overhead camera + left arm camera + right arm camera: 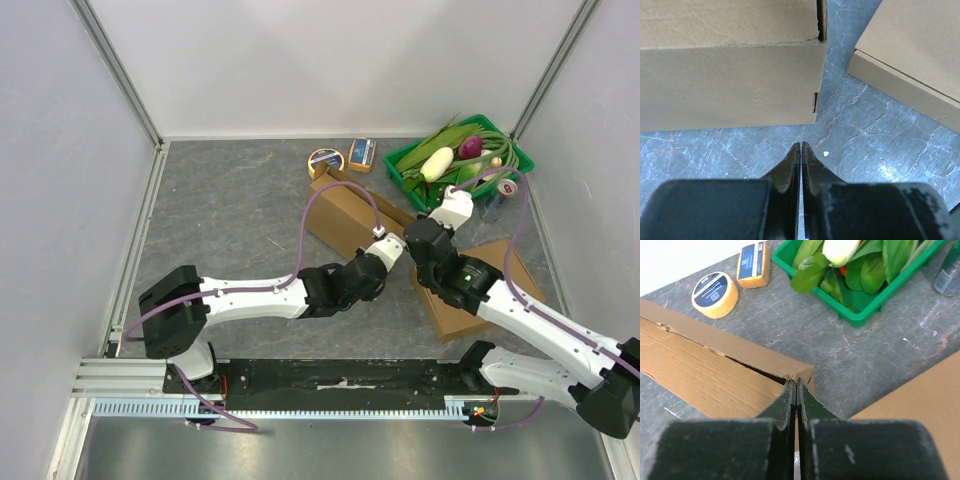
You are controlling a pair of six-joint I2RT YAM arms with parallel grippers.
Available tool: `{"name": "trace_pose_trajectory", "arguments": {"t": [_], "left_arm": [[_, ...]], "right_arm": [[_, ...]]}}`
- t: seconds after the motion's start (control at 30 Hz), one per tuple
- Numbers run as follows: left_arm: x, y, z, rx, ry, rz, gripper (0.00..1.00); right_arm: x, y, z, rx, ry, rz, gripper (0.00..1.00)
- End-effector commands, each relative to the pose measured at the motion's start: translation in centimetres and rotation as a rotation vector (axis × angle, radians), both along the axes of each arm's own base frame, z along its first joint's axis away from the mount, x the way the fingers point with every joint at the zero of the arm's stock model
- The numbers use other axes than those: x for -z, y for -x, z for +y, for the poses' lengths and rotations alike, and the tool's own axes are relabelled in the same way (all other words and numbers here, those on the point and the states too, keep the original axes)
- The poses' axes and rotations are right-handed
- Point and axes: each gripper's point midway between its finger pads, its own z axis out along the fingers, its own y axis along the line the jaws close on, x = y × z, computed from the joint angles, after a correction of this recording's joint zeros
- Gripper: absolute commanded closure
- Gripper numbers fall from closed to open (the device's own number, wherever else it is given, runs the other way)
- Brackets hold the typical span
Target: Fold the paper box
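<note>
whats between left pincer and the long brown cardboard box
Bare grey marbled tabletop, shown in the left wrist view, separates the left pincer from the long brown cardboard box.

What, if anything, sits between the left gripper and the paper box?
Nothing visible. In the left wrist view, only bare table separates the shut left gripper from the paper box, whose side wall is straight ahead.

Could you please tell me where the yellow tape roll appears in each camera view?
Top external: the tape roll sits upper centre, by the far end of the long cardboard box.
Left wrist: not in it.
Right wrist: upper left, beyond the box.
Shared landmark: the long cardboard box, seen in all three.
</note>
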Motion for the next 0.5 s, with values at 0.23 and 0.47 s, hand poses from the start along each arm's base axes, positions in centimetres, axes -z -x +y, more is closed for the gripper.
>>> {"name": "trace_pose_trajectory", "arguments": {"t": [0.23, 0.47], "left_arm": [[-5.9, -4.2, -0.2, -0.104, 0.463, 0.017, 0.84], [-6.2, -4.3, 0.4, -0.096, 0.465, 0.004, 0.82]], "right_arm": [[2.8, 6.2, 13.8, -0.528, -0.054, 0.236, 1.0], [1.4, 5.5, 12.7, -0.476, -0.013, 0.209, 0.78]]}}
